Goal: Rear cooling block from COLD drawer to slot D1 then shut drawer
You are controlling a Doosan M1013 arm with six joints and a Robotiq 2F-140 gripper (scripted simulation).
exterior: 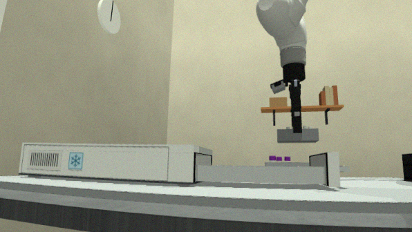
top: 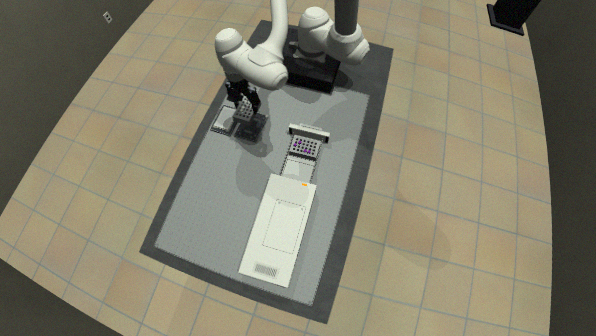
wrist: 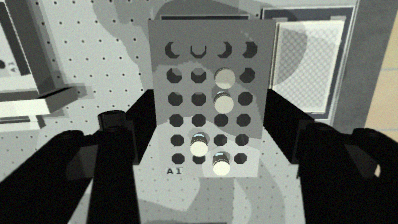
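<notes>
1. Carrying the rear cooling block [wrist: 212,95] toward the deck slots is the step in hand; the gripper [exterior: 296,128] is clamped on the block's two long sides and holds it level, well above the deck.
2. All four white-capped tubes [wrist: 224,78] sit in their bores in the wrist view, none visibly tilted.
3. In the top view the block hangs over the dark slot D1 [top: 250,131], partly overlapping the pale slot D2 [top: 223,119] beyond it; exact alignment cannot be judged from that angle.
4. The next move, in my judgement, calls for centring over D1, then a slow vertical descent so the block seats flat inside the locators without jolting the loose tubes.
5. COLD [top: 277,230] shows its orange lamp [top: 303,185] lit; the drawer [exterior: 263,172] stands fully out, its rear bay vacant.
6. The front block [top: 305,146] rests in the drawer with purple-capped tubes [exterior: 279,158] upright.
7. Nothing stands between block and D1; D2's closeness risks a misplaced set-down.
</notes>
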